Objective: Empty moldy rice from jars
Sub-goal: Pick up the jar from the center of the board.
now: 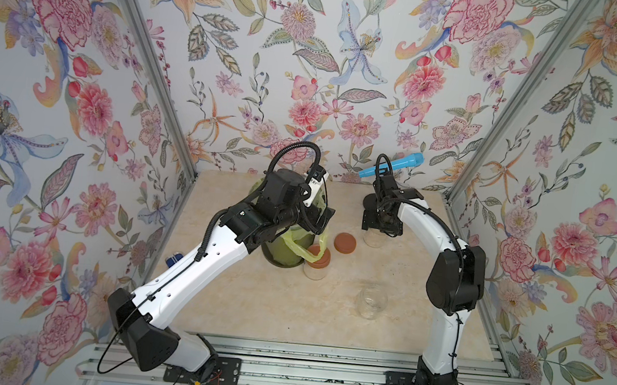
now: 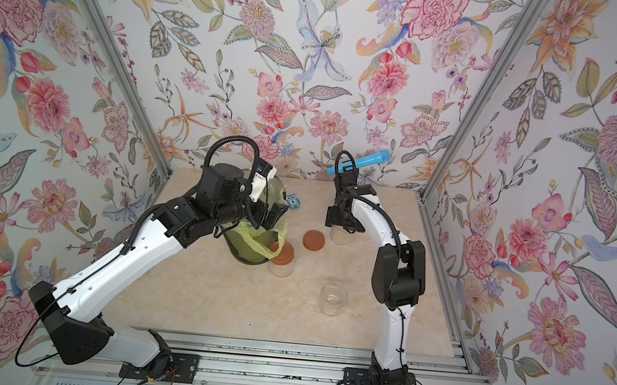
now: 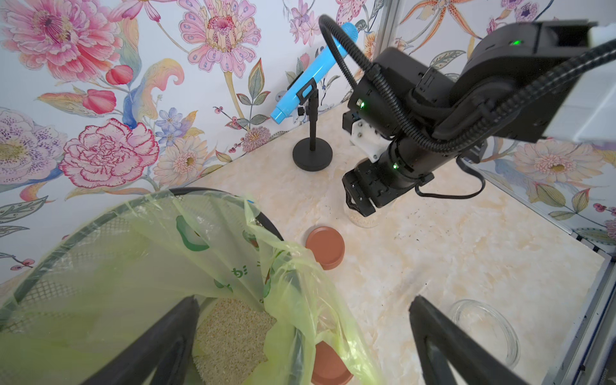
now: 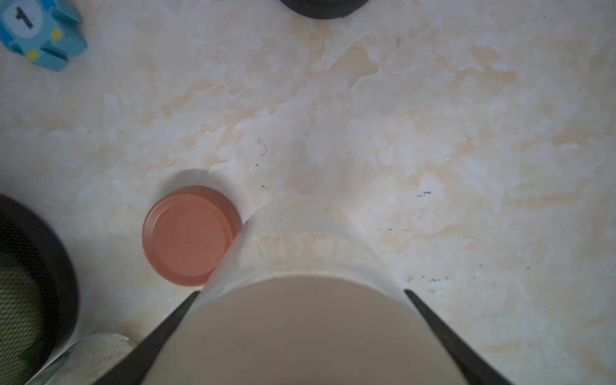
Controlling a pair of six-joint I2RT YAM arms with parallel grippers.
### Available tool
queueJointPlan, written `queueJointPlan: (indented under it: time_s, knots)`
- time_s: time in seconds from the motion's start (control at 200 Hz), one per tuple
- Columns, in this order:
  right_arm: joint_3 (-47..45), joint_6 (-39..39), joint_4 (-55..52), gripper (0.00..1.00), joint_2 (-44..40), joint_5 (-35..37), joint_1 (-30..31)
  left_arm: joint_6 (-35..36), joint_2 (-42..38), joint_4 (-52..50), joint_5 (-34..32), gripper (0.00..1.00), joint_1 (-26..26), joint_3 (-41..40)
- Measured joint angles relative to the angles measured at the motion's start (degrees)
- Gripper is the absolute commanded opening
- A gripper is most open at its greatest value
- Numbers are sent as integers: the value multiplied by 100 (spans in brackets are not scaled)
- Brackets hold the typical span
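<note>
My right gripper is shut on the beige lid of a clear jar standing at the back right; no rice shows through its wall. My left gripper hangs open and empty over the rim of the bin, whose yellow-green bag holds a pile of rice. A second jar with a reddish-brown lid stands against the bin's right side. Toward the front, a lidless clear jar stands with no rice showing in it. A loose reddish-brown lid lies between the bin and the held jar.
A blue microphone on a black stand is behind the right gripper at the back wall. A small blue toy lies behind the bin. Floral walls close in three sides, and a metal rail runs along the front.
</note>
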Motion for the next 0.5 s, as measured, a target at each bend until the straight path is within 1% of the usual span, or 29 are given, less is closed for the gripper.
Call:
queueJointPlan:
  time_s: [0.205, 0.5]
  knots:
    - [-4, 4, -249, 0, -415, -66, 245, 142, -393, -190, 160, 100, 0, -337]
    - [101, 11, -824, 0, -647, -96, 608, 247, -841, -417, 409, 100, 0, -767]
